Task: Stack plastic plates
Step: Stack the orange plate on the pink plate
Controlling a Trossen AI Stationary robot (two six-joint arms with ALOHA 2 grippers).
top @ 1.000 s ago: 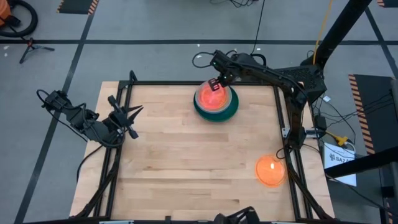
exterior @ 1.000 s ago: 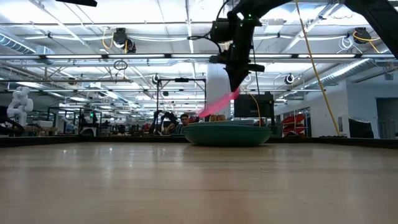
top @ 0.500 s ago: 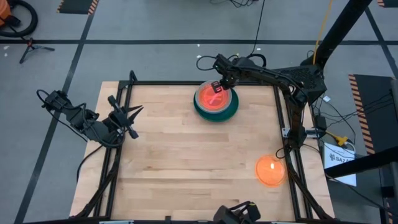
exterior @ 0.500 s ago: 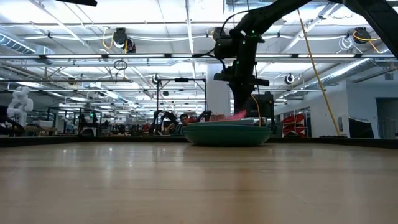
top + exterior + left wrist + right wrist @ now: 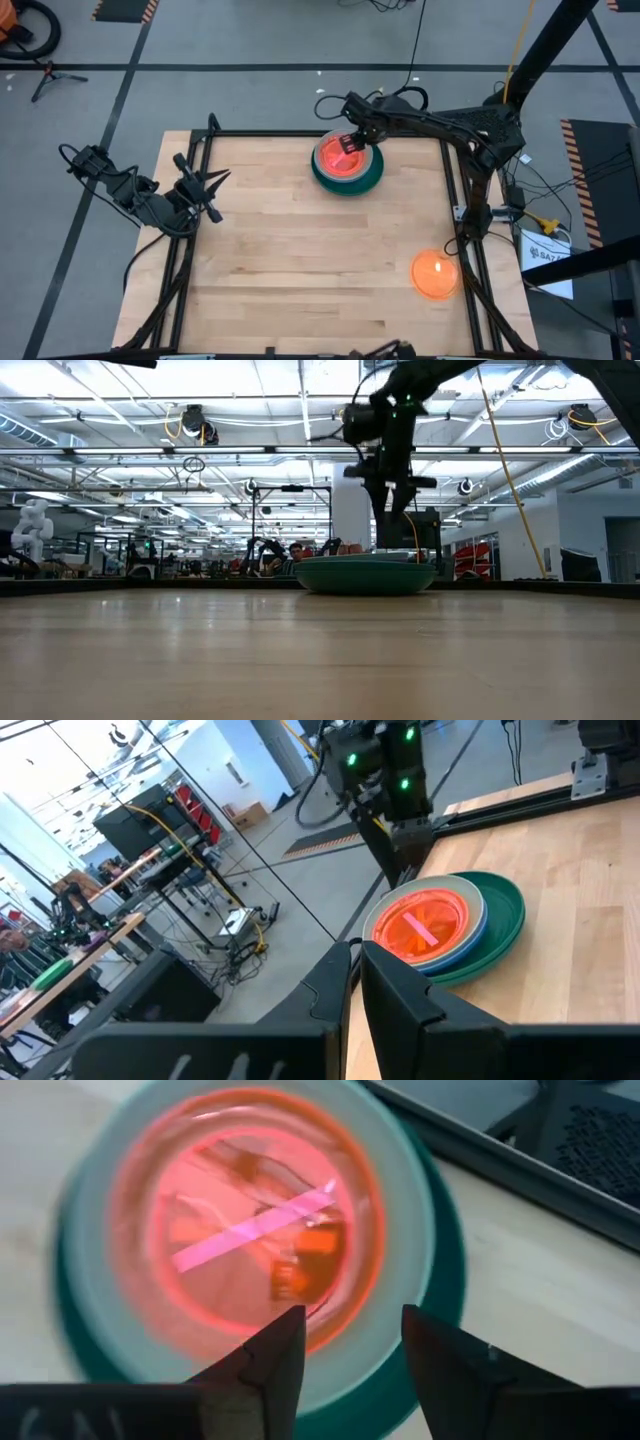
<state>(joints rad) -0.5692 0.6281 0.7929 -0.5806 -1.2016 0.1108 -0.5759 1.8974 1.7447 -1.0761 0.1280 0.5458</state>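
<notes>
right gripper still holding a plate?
No: in the right wrist view the right gripper is open and empty above the stack, with the pink plate lying flat on top.

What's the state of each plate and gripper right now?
plate stack: nested on the table's far side, dark green at the bottom, pink on top, lying flat.
lone orange plate: flat near the table's right edge, not stacked.
right gripper: open, over the stack's far rim, holding nothing.
left gripper: parked at the table's left edge, holding nothing.
</notes>
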